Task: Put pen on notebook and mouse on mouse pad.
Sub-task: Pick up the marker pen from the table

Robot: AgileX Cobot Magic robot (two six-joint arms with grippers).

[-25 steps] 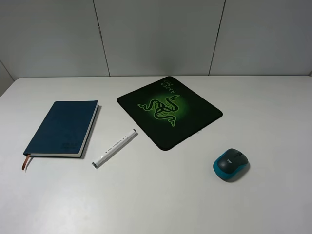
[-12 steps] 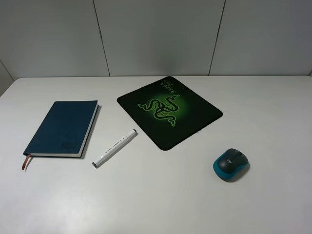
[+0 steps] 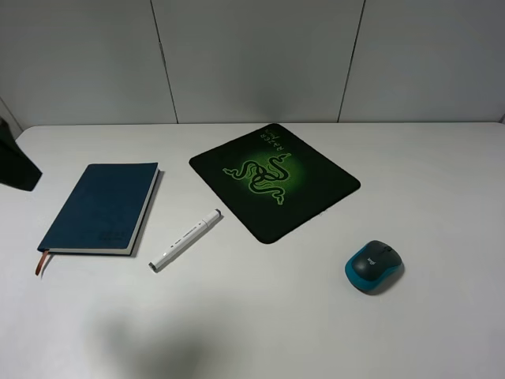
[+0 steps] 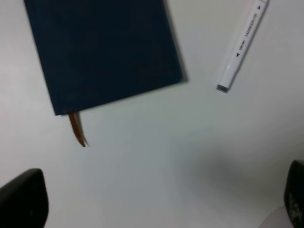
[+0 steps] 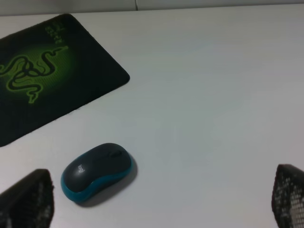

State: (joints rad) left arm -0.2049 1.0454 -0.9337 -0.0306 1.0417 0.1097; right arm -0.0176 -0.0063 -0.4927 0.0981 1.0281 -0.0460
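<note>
The white pen (image 3: 185,239) lies on the table between the navy notebook (image 3: 102,207) and the black mouse pad (image 3: 274,180) with its green snake logo. To the right, nearer the front, the grey and teal mouse (image 3: 373,266) rests on the bare table. In the left wrist view my left gripper (image 4: 159,204) is open above the table, close to the notebook (image 4: 102,50) and the pen (image 4: 240,45). My right gripper (image 5: 156,199) is open too, with the mouse (image 5: 97,172) and the mouse pad (image 5: 45,76) ahead of it. Neither gripper holds anything.
A dark part of the left arm (image 3: 16,162) shows at the left edge of the high view, beside the notebook. The white table (image 3: 442,181) runs back to a grey panelled wall. The notebook's brown ribbon (image 4: 77,130) sticks out of its end.
A dark part of the left arm has come into the high view at its left edge, and a faint shadow now lies on the front of the table. No object has moved.
</note>
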